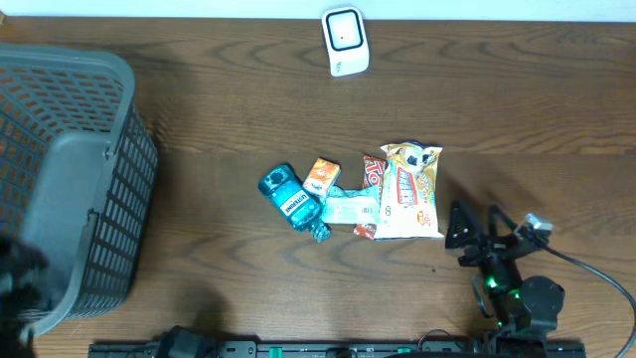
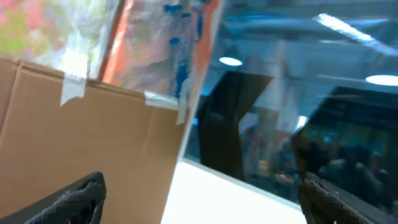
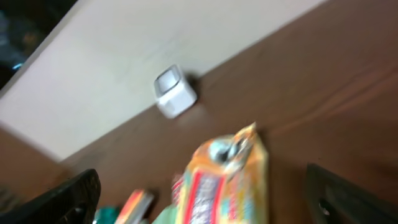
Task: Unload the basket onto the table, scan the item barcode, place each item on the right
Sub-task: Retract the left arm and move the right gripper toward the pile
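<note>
Evidently pick-up stage: right gripper (image 1: 457,237), lower right, hangs spread and empty just beside the orange-and-yellow foil snack bag (image 1: 409,191) at centre. Left gripper (image 2: 202,198) likewise released. Next: grasp bag, present barcode to small white boxy scanner (image 1: 345,41), top centre.

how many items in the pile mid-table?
5. Teal bottle leftmost, orange box right of it, pale packet mid-pile, red packet next, snack bag rightmost. They overlap, so more may be hidden.
</note>
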Controlling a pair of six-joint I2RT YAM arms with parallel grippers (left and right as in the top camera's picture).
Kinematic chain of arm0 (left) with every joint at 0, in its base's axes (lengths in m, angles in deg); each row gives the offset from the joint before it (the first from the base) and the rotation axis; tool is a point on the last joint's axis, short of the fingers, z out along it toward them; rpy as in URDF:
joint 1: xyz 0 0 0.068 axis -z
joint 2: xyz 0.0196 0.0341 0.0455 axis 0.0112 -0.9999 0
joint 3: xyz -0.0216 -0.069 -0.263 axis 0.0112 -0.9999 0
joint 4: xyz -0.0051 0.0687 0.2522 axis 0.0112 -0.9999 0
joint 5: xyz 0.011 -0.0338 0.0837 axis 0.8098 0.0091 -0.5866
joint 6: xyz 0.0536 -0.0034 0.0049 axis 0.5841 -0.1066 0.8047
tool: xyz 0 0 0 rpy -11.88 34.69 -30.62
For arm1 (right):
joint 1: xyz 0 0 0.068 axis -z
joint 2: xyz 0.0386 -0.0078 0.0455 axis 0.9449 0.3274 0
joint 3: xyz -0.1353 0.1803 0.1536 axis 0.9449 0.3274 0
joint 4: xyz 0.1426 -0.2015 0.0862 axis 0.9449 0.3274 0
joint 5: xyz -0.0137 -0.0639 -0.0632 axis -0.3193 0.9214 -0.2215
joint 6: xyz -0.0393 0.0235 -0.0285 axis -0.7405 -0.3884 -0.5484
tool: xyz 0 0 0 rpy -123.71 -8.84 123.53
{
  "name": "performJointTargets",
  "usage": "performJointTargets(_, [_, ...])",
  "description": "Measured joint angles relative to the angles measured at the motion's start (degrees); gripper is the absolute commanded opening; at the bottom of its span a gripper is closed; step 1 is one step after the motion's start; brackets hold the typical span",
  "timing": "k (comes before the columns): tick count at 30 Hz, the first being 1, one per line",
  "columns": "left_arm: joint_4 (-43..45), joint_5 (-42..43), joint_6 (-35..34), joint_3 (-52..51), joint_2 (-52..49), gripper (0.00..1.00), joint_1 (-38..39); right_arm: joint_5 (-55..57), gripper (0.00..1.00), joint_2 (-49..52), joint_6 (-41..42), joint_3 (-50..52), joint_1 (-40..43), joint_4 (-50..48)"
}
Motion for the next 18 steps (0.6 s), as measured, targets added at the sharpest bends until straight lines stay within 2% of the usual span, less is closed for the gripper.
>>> performJointTargets(5, [-10.29, 13.46, 0.22, 0.00, 9.92, 0.98, -1.90, -12.52, 0.99, 3.37, 3.54, 0.00, 0.02, -0.11])
performJointTargets(10, [-15.06, 25.55, -0.79, 0.04, 16.46, 0.98, -4.90, -17.92, 0.99, 4.42, 11.26, 0.00, 0.02, -0.39])
performJointTargets(16, [-16.55, 31.06, -3.78, 0.02, 17.55, 0.98, -5.97, -21.27, 0.99, 4.44, 20.46, 0.00, 0.02, -3.54])
performJointTargets(18, [-16.48, 31.71, -4.07, 0.02, 17.55, 0.98, -5.97, -22.64, 0.92, 4.44, 21.55, 0.00, 0.02, -3.58])
